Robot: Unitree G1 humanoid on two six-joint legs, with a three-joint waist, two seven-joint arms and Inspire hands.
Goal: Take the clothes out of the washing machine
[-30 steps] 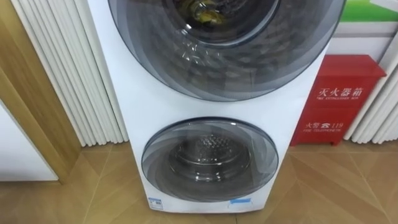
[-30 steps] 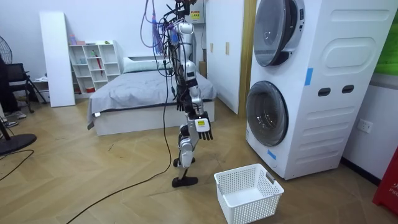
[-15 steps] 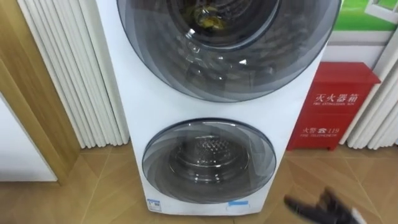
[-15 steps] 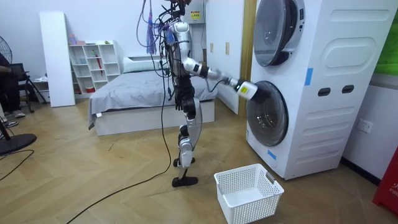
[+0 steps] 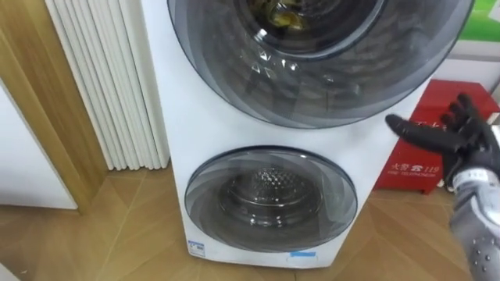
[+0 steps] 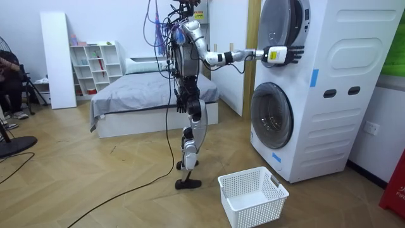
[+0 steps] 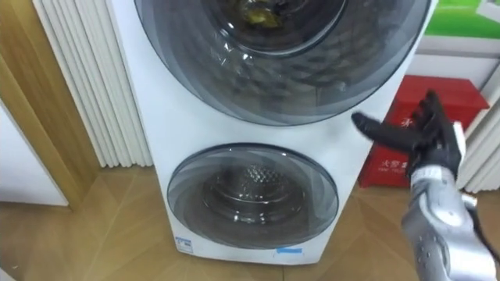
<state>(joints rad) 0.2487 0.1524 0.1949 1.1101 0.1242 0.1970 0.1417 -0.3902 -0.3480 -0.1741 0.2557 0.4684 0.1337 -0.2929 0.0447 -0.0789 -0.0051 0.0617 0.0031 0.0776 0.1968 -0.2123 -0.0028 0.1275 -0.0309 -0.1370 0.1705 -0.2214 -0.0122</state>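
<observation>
Herringbone wood floor (image 6: 95, 183), grey bed (image 6: 140, 86) — white shelf (image 6: 95, 63) behind, red cabinet (image 7: 387, 168).

**Operator:** Identify the supporting surface.

**Technician:** Light-brown herringbone wood floor (image 6: 95, 183), running across the whole room.

**Operator:** List the items standing directly on it.

**Technician:**
- Right: tall white stacked washing machine (image 6: 329, 95), two round glazed doors one above the other.
- Near, in front of the machine and apart from it: white perforated plastic rectangular basket (image 6: 235, 204), upright.
- Right of the machine, close beside it: red metal box cabinet (image 5: 410, 168).
- Far, centre: low bed with grey cover (image 6: 145, 101).
- Far left: white open cube shelf unit (image 6: 95, 66), with a tall white panel (image 6: 54, 60) beside it.
- Left edge: round black fan base (image 6: 12, 147).

The robot stands on the floor between bed and machine.
</observation>
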